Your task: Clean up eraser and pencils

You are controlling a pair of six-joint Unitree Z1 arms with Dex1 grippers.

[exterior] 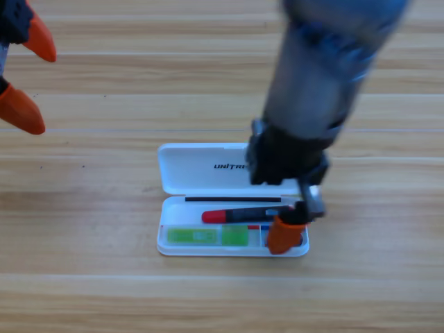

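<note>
The white case lies open mid-table, its lid (201, 168) flat behind its tray (164, 243). In the tray's upper slot lies the marker (225, 216), red cap to the left. The green highlighter (207, 236) rests in the lower slot. My right gripper (286, 234) points down from high above the tray's right-end compartment and is blurred. The eraser is hidden beneath it. My left gripper (19, 75) waits open at the upper left edge, holding nothing.
The right arm's grey body (316, 76) reaches in from the top and covers the lid's right part. Bare wooden table (104, 291) surrounds the case.
</note>
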